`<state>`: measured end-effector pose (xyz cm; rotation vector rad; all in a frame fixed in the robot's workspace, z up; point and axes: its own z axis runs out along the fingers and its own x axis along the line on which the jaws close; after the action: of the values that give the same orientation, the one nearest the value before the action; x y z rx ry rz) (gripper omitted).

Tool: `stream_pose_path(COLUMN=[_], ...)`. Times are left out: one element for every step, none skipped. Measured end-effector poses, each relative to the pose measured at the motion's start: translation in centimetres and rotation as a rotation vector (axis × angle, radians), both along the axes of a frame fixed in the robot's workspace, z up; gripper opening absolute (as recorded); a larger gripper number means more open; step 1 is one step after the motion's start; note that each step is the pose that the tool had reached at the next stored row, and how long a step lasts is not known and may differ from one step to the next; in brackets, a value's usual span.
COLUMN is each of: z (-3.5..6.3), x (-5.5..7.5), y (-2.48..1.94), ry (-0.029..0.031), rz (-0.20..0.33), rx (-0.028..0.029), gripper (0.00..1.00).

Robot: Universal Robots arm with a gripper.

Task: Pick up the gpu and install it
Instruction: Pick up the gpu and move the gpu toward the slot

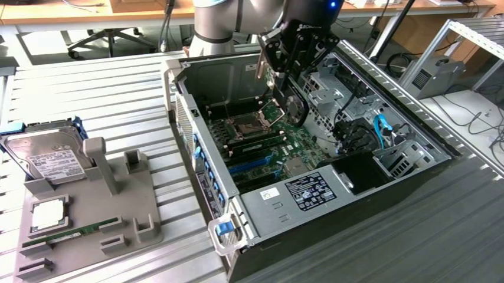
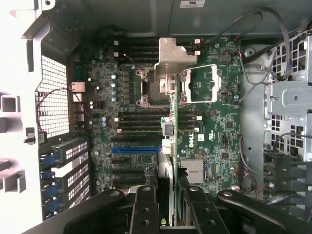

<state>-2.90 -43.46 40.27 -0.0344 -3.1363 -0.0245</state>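
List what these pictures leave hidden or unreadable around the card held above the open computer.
Wrist view: the fingers cover the gpu's gripped end.
Wrist view: the edge-on gpu hides the motherboard slots directly beneath it.
Exterior view: the label print on the case is too small to read.

Slatted table (image 1: 94, 88), open computer case (image 1: 272, 206), grey, perhaps plastic, fixture (image 1: 134, 200)

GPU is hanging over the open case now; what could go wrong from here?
The gpu hangs from the gripper by one edge, so it could tilt or slip. Its lower end sits near the CPU socket and might strike it. It does not look lined up with the blue slot, so pressing down could jam.
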Motion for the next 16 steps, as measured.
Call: stream_pose_path(z=[-0.04, -0.07, -0.10, -0.14, -0.17, -0.20, -0.23, -0.27, -0.30, -0.33, -0.36, -0.40, -0.43, -0.46, -0.49, -0.52], x=[0.01, 0.01, 0.01, 0.01, 0.02, 0.02, 0.03, 0.03, 0.04, 0.04, 0.05, 0.05, 0.06, 0.06, 0.06, 0.07], y=[0.00, 0.01, 0.01, 0.01, 0.02, 0.02, 0.02, 0.03, 0.03, 0.04, 0.04, 0.05, 0.05, 0.06, 0.06, 0.07], ry=[0.0000, 0.0000, 0.0000, 0.0000, 0.0000, 0.0000, 0.0000, 0.0000, 0.0000, 0.0000, 0.0000, 0.0000, 0.0000, 0.0000, 0.0000, 0.0000], rz=[0.000, 0.000, 0.000, 0.000, 0.000, 0.000, 0.000, 0.000, 0.000, 0.000, 0.000, 0.000, 0.000, 0.000, 0.000, 0.000], rx=[0.0000, 0.0000, 0.0000, 0.0001, 0.0000, 0.0000, 0.0000, 0.0000, 0.0000, 0.0000, 0.0000, 0.0000, 0.0000, 0.0001, 0.0001, 0.0001], gripper=[0.26, 0.26, 0.26, 0.26, 0.26, 0.26, 0.26, 0.26, 0.26, 0.26, 0.26, 0.26, 0.26, 0.26, 0.26, 0.26])
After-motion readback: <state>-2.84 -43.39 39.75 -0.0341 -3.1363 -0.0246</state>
